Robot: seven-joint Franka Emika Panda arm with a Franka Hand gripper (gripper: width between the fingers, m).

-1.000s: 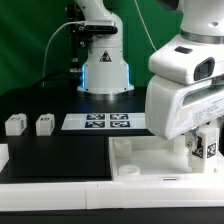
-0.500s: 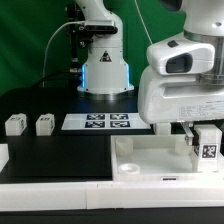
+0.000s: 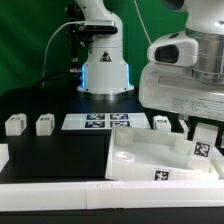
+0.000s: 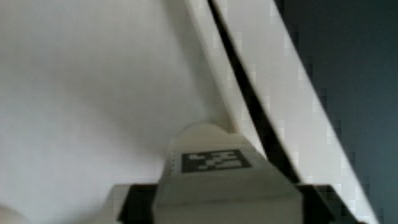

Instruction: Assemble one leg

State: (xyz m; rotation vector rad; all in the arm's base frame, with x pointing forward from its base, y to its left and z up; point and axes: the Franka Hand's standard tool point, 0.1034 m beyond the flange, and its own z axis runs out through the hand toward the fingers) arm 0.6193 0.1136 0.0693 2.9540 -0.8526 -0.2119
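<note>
Leg held at the tray's raised edge, arm filling the exterior view's right.

The exterior view alone takes in the whole scene: the arm looms at about 2 o'clock, the big white tray sits tilted on the black bench at about 5 o'clock, the marker board lies flat near the centre, and two small white blocks stand at 9 o'clock. The wrist view shows only the tray's pale surface, its rim against the dark bench, and the leg close up. The leg is a small white block, upright, its black-and-white tag facing out; it stands at the tray's far-right edge in the exterior view. The claw is clenched on the leg, dark fingers flanking it.
</note>
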